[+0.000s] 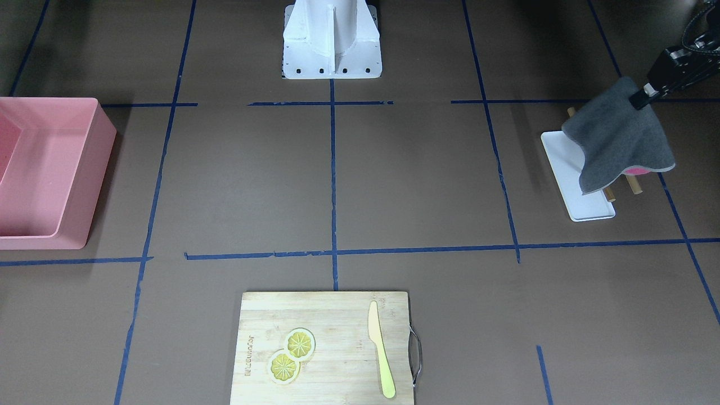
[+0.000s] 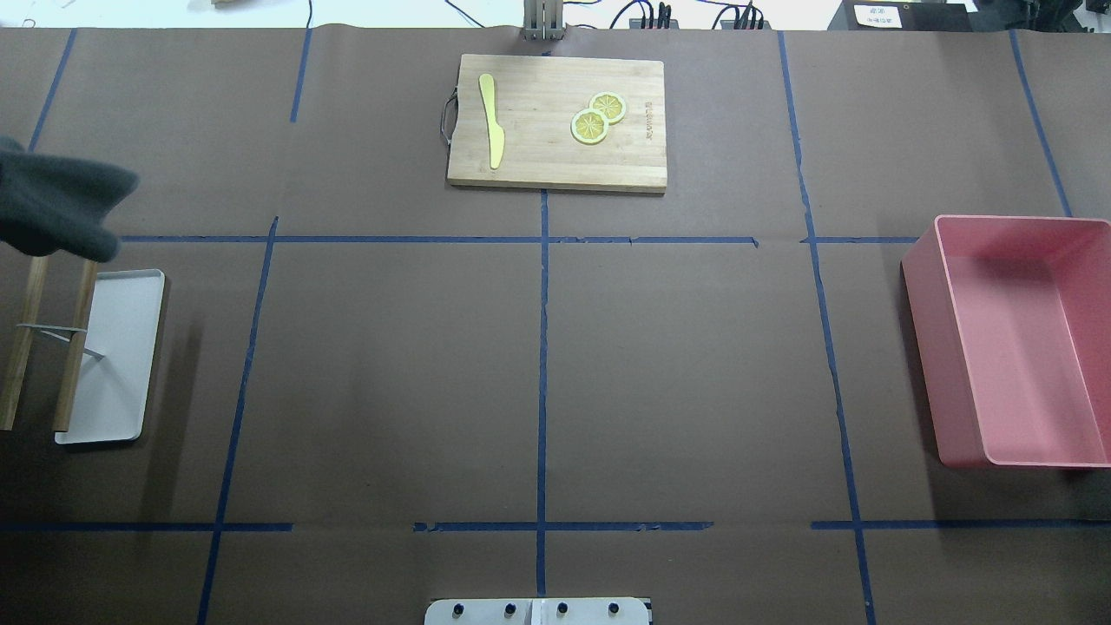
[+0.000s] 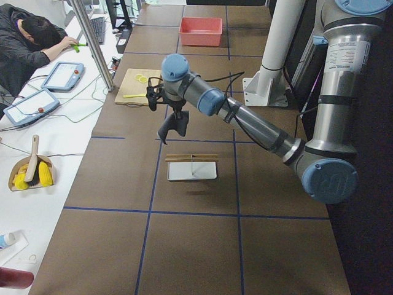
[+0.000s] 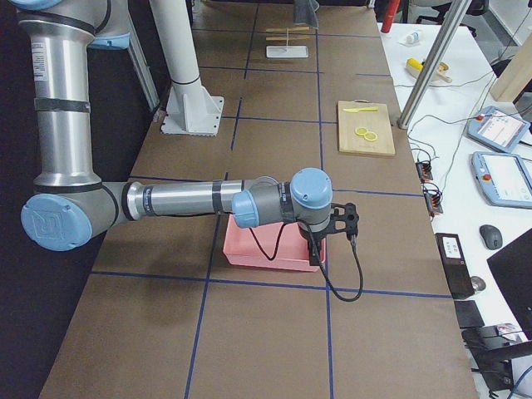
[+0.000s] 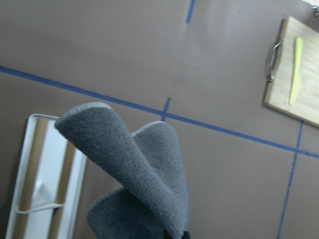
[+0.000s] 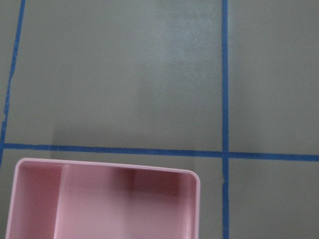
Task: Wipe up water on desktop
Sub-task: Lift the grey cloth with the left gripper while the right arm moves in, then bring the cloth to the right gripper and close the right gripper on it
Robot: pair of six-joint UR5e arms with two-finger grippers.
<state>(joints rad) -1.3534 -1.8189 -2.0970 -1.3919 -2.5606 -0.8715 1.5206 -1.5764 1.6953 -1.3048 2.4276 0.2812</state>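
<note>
The brown desktop (image 1: 416, 180) with blue tape lines fills the overhead view (image 2: 677, 365). I can make out no water on it. My left gripper (image 1: 646, 97) is shut on a dark grey cloth (image 1: 619, 135) and holds it in the air over a white tray (image 1: 574, 185). The cloth hangs folded in the left wrist view (image 5: 139, 169) and shows at the left edge of the overhead view (image 2: 52, 208). My right gripper (image 4: 320, 245) hangs over a pink bin (image 4: 258, 249). I cannot tell whether it is open or shut.
The white tray (image 2: 121, 347) carries a wooden rack (image 2: 22, 347), with something pink (image 1: 638, 170) showing under the cloth. A bamboo cutting board (image 2: 555, 156) with a yellow knife (image 2: 491, 121) and two lemon slices (image 2: 597, 117) lies at the far edge. The pink bin (image 2: 1015, 338) stands on my right.
</note>
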